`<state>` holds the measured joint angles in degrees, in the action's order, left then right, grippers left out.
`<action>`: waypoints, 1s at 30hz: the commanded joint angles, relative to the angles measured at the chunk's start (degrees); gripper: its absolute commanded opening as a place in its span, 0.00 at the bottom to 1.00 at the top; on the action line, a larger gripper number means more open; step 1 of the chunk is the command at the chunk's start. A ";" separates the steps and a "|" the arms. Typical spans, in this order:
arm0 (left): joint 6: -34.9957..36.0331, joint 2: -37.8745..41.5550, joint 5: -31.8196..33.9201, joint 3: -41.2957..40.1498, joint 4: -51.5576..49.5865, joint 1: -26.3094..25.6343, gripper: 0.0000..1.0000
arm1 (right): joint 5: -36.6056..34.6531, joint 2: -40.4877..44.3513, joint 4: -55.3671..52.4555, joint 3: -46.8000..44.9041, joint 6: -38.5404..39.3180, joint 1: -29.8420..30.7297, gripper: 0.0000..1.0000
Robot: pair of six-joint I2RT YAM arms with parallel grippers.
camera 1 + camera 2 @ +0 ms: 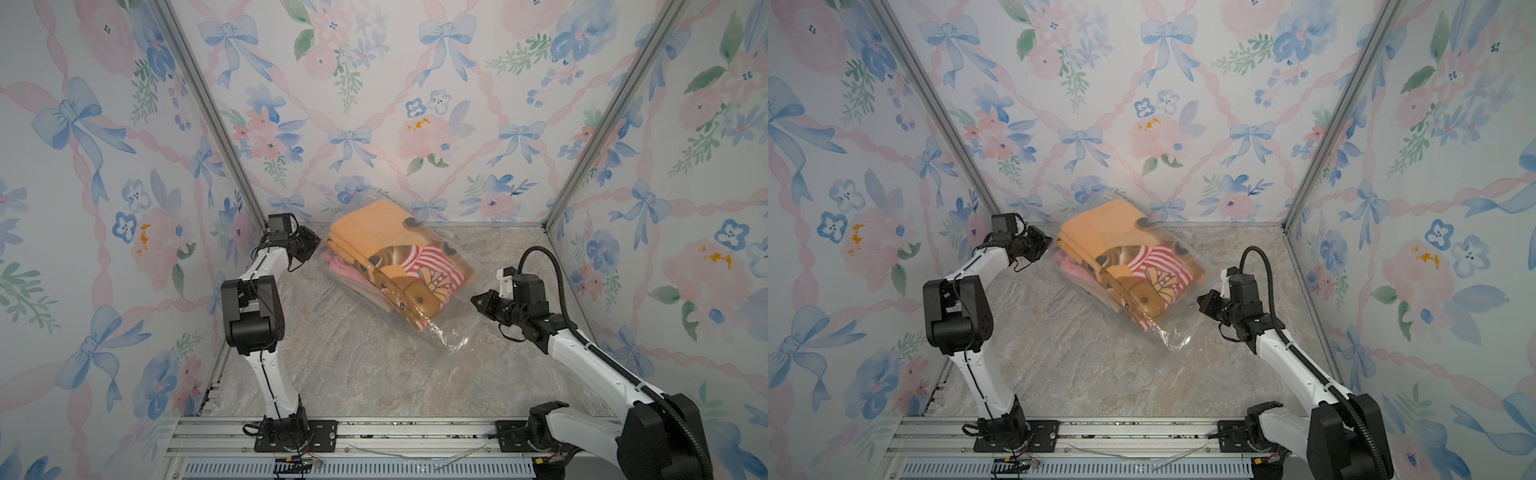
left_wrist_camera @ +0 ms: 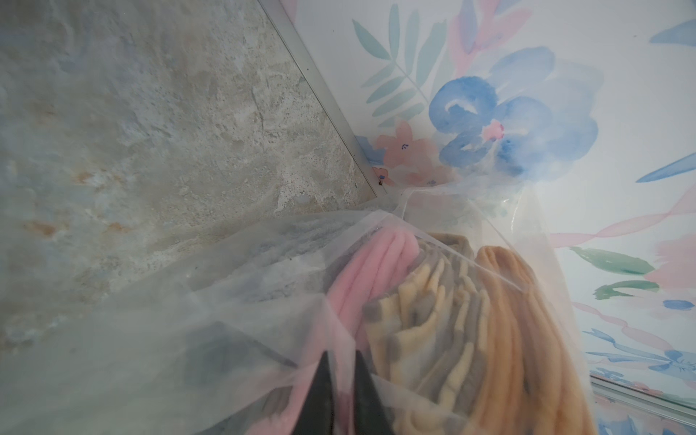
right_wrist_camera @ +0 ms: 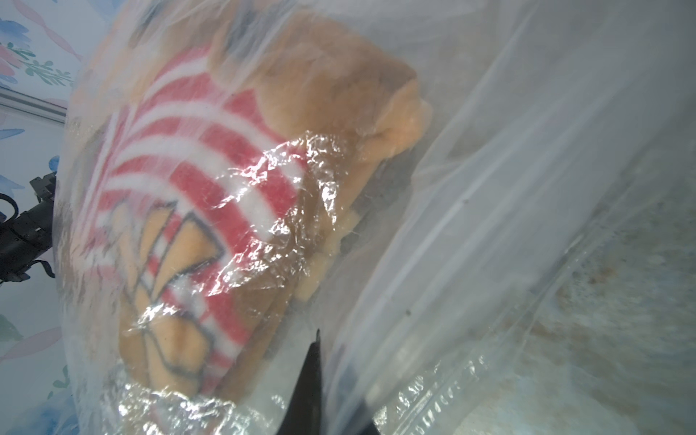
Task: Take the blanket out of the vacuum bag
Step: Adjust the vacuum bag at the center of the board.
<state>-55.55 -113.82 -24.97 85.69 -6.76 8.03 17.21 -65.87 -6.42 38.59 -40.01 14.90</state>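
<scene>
The vacuum bag (image 1: pixel 451 341) (image 1: pixel 1173 338) is clear crinkly plastic lying slantwise on the marble table. Inside it is the folded orange blanket (image 1: pixel 374 237) (image 1: pixel 1100 232) with a cartoon bear and red-white stripes, on top of pink and tan folded cloth (image 2: pixel 376 263). My left gripper (image 1: pixel 309 245) (image 2: pixel 341 356) is at the bag's far left end, shut on a fold of its film. At the bag's right edge, my right gripper (image 1: pixel 478 301) (image 3: pixel 331 361) is shut on the film; one black finger (image 3: pixel 310 384) shows, the other is veiled by plastic.
Floral walls close in the table on three sides, with aluminium posts (image 1: pixel 208 108) at the back corners. The bag's far end sits near the back wall. A metal rail (image 1: pixel 415 432) with both arm bases runs along the front, and a loose clear strip (image 1: pixel 415 451) lies on it.
</scene>
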 commanded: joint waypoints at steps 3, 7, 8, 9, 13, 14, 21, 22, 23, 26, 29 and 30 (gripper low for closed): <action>-0.45 9.11 2.73 -8.56 4.37 2.48 0.00 | 0.80 -1.99 1.77 4.61 3.26 2.94 0.09; 1.41 20.21 4.80 -20.04 4.19 7.29 0.00 | 1.30 -5.05 2.11 8.66 6.86 6.63 0.09; 1.93 22.26 4.16 -22.36 3.69 8.69 0.00 | 1.71 -5.66 2.89 9.15 7.20 7.61 0.09; 2.55 24.63 3.48 -24.97 3.11 10.30 0.00 | 2.15 -6.40 3.79 9.66 7.23 8.51 0.09; 5.15 34.75 6.56 -34.10 0.49 16.36 0.00 | 2.55 -7.89 6.88 10.75 6.89 12.69 0.09; 6.20 36.94 7.68 -35.48 -0.74 17.84 0.00 | 1.92 -7.96 7.38 10.69 6.79 13.63 0.09; 11.40 40.26 7.21 -39.19 -3.21 23.03 0.04 | 2.67 -10.81 9.22 12.07 6.20 17.50 0.10; 13.20 39.94 6.45 -38.36 -3.83 22.88 0.15 | 2.33 -10.93 8.40 12.53 6.58 17.78 0.10; 14.44 40.05 6.85 -37.56 -4.92 22.65 0.25 | 1.97 -10.74 7.71 12.94 6.82 17.89 0.10; 19.06 43.55 12.42 -34.62 -9.90 20.62 0.58 | -0.10 -8.98 5.00 14.02 7.96 17.81 0.10; 23.20 50.21 23.39 -32.60 -13.59 12.65 0.75 | -1.23 -6.83 2.03 15.58 8.63 17.31 0.10; 24.78 51.98 29.02 -31.24 -15.28 7.99 0.77 | -0.86 -6.29 1.49 16.05 8.50 16.96 0.10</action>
<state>-37.78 -67.33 -7.29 50.89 -17.54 23.16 17.30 -74.94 -2.59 51.83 -33.08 32.05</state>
